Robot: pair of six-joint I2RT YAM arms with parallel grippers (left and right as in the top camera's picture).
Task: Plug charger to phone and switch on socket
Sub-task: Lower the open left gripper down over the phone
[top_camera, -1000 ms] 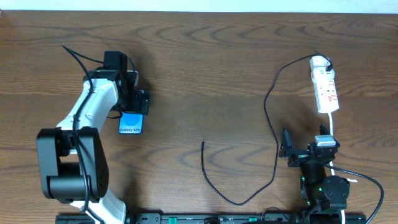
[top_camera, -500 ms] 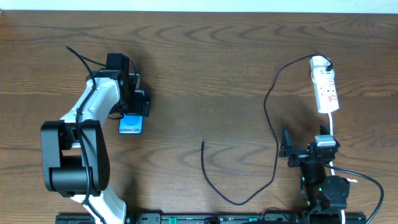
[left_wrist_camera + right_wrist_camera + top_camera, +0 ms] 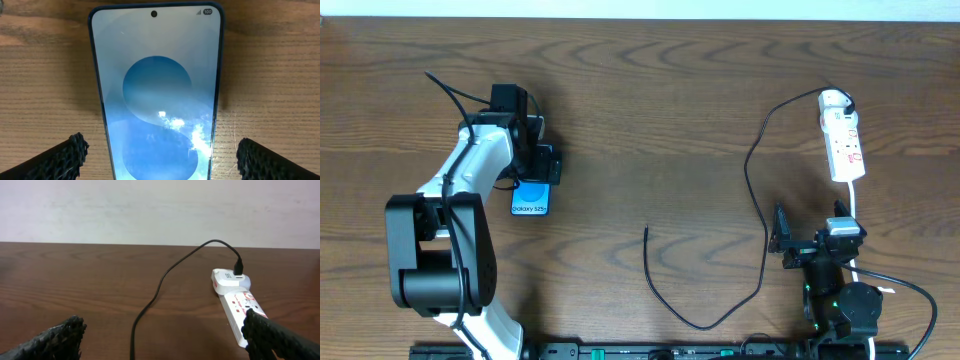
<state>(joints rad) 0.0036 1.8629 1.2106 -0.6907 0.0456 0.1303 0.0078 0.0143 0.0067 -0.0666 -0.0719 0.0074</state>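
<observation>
Overhead: the left arm has shifted slightly in the last second and now sits still. The left gripper (image 3: 538, 165) is over the phone (image 3: 530, 198) near the table's (image 3: 650, 100) left edge. The charger (image 3: 757, 200) lies untouched toward the right, so plugging looks unstarted. The socket (image 3: 842, 148) lies near the back-right corner, with the right gripper (image 3: 781, 240) in front of it.

Left wrist: ribbed black fingers (image 3: 60, 157) are spread wide beside the glossy phone, gripping nothing.

Right wrist: the fingers (image 3: 50, 340) are also wide apart and empty. The plastic socket is smooth and white.
</observation>
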